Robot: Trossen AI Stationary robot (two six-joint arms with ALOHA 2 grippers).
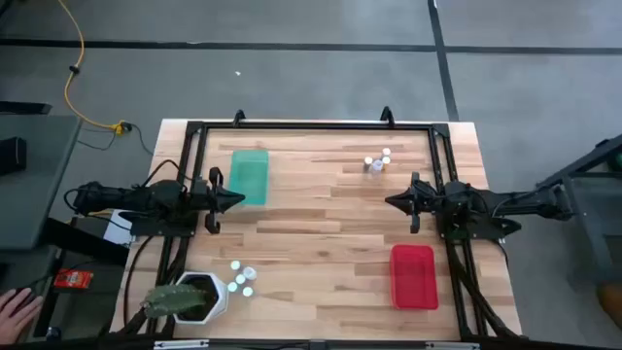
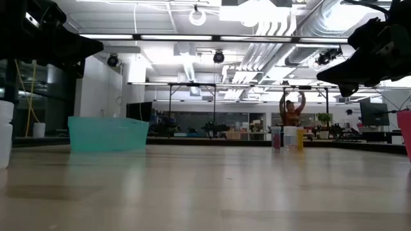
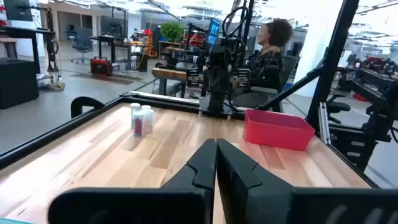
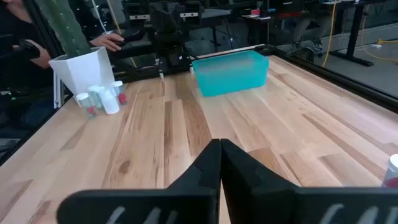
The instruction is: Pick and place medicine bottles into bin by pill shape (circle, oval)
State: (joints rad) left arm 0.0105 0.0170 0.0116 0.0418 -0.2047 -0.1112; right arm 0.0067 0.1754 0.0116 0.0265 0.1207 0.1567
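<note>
Four small white-capped medicine bottles (image 1: pixel 241 279) stand on the table near the front left, beside the cactus pot; they also show in the right wrist view (image 4: pixel 101 99). More bottles (image 1: pixel 378 160) stand at the far right, also in the left wrist view (image 3: pixel 142 118) and the low view (image 2: pixel 287 137). A teal bin (image 1: pixel 250 176) sits far left, a red bin (image 1: pixel 413 275) near right. My left gripper (image 1: pixel 239 200) is shut and empty above the table's left side. My right gripper (image 1: pixel 390 200) is shut and empty above the right side.
A white hexagonal pot with a green cactus (image 1: pixel 185 297) stands at the front left corner. A black frame (image 1: pixel 311 124) runs round the table. A person's hand (image 1: pixel 15 311) shows off the table at the lower left, and a person (image 3: pixel 267 56) sits beyond the right side.
</note>
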